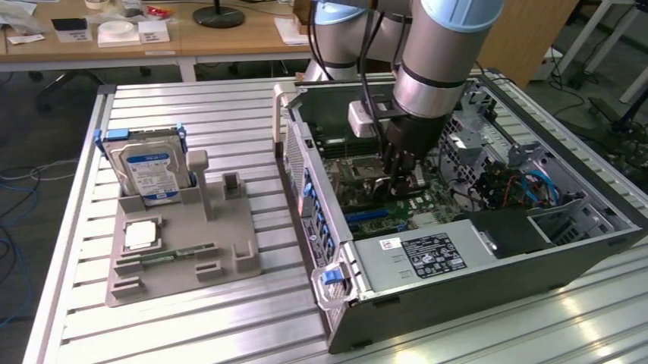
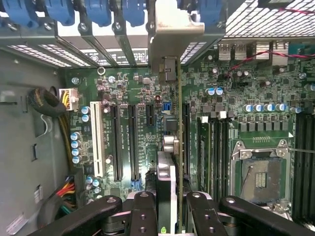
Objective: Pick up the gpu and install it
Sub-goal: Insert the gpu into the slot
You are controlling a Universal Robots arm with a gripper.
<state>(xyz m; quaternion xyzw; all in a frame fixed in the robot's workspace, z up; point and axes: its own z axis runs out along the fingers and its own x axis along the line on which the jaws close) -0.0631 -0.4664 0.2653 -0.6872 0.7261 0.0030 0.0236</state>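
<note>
Inside the open computer case (image 1: 476, 250), which lies on its side toward the exterior view's right edge of the slatted counter (image 1: 193, 334), the pincer (image 2: 165, 206) hangs low over the motherboard (image 2: 231, 98), pinching the gpu (image 2: 166, 182) between its two black fingers (image 2: 142, 211). The card is seen edge-on in the wrist view, running from the pincer toward the rear of the case, where its silvery metal bracket (image 2: 172, 34) sits against the row of blue slot latches (image 2: 98, 10). It stands between the long black expansion slots (image 2: 125, 142) and the memory slots (image 2: 211, 152); whether its edge has already entered a slot cannot be told. The risk, judging from this, is misalignment: if the card is slightly tilted or offset from the slot, downward pressure could bend it or scrape nearby capacitors (image 2: 76, 145), and the bracket could catch on the case's rear frame. On the fixture tray (image 1: 182, 258) near the counter's opposite edge, the hard drive (image 1: 147, 171) stands upright.
</note>
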